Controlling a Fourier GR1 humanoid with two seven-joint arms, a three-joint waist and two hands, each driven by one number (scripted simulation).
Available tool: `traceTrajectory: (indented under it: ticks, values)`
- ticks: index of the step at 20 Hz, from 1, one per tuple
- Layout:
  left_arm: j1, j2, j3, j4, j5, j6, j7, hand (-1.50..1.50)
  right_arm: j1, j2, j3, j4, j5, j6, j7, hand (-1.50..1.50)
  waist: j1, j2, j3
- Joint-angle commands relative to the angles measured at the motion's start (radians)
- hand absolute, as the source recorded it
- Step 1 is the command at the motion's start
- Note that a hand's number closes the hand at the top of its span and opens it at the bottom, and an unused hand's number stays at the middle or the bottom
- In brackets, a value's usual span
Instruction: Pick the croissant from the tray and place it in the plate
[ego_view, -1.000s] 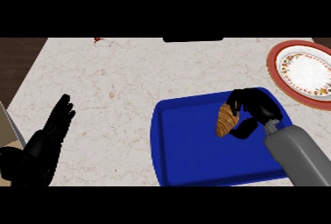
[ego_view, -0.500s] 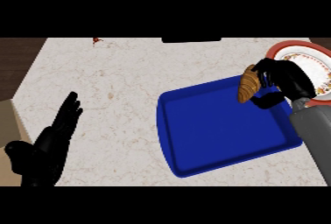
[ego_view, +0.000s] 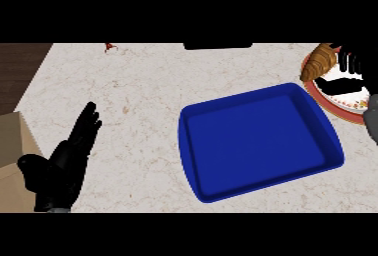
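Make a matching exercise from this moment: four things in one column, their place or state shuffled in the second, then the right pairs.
Column one:
1. croissant
2. blue tray
3. left hand
4. plate

Column two:
A. open, fingers straight, at the view's lower left
B. at the right edge, partly under the right hand
C. held in the right hand at the plate's upper left rim
D. nothing in it, right of the counter's middle

Pairs: 1-C, 2-D, 3-A, 4-B
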Motion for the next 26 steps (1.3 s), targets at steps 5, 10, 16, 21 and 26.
traceTrajectory:
  ticks: [5, 10, 16, 21, 26]
  values:
    - [0.022, -0.009, 0.041, 0.19, 0.026, -0.032, -0.059, 0.0, -0.031, -0.072, -0.104, 0.145, -0.03, -0.007, -0.006, 1.5, 0.015, 0.028, -0.049]
    - [0.028, -0.032, 0.018, 0.208, 0.001, -0.034, -0.069, 0.0, -0.037, -0.08, -0.122, 0.256, -0.014, -0.043, -0.046, 1.5, 0.032, 0.031, -0.048]
    - [-0.032, -0.039, 0.04, 0.203, 0.014, -0.055, -0.031, 0.0, -0.067, -0.141, -0.144, 0.432, 0.0, -0.016, -0.119, 1.5, 0.055, 0.043, -0.046]
    - [-0.018, -0.046, 0.03, 0.212, -0.001, -0.065, -0.046, 0.0, -0.073, -0.17, -0.147, 0.551, -0.024, 0.123, -0.182, 1.5, 0.063, 0.045, -0.046]
    - [-0.047, -0.066, 0.013, 0.203, -0.016, -0.071, -0.025, 0.0, -0.094, -0.191, -0.114, 0.672, 0.013, 0.229, -0.182, 1.5, 0.082, 0.049, -0.045]
